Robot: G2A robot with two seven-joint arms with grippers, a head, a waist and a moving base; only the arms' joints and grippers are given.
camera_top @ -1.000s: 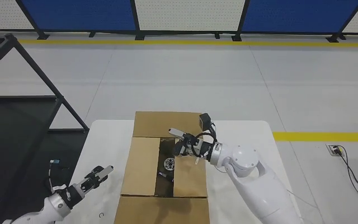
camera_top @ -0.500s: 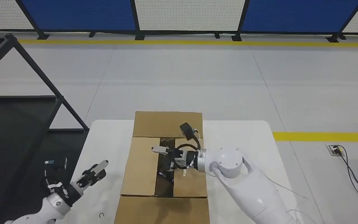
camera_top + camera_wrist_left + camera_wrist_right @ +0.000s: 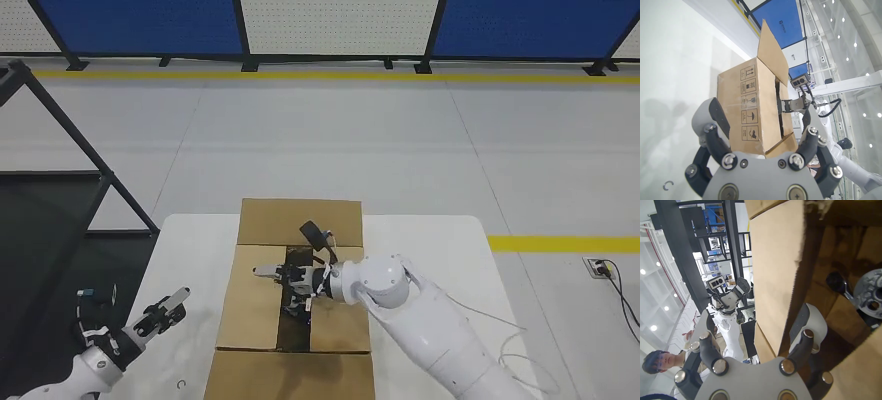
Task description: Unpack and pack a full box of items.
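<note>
Near table (image 3: 190, 250) edge: small C-shaped ring (image 3: 181, 384), flat on the surface. Near left of table: left gripper (image 3: 168, 305), fingers spread wide, nothing between them, well apart from the box. Table centre: cardboard box (image 3: 255, 315), upright, side flaps folded in with a gap between. Over that gap: right gripper (image 3: 757, 319), fingers apart, one inside the box, one outside, a side flap's edge between them. Inside the box: grey round metal part (image 3: 870, 294), dark-handled item (image 3: 836, 281) just beside it.

White table (image 3: 192, 262), black rack (image 3: 100, 172)
</note>
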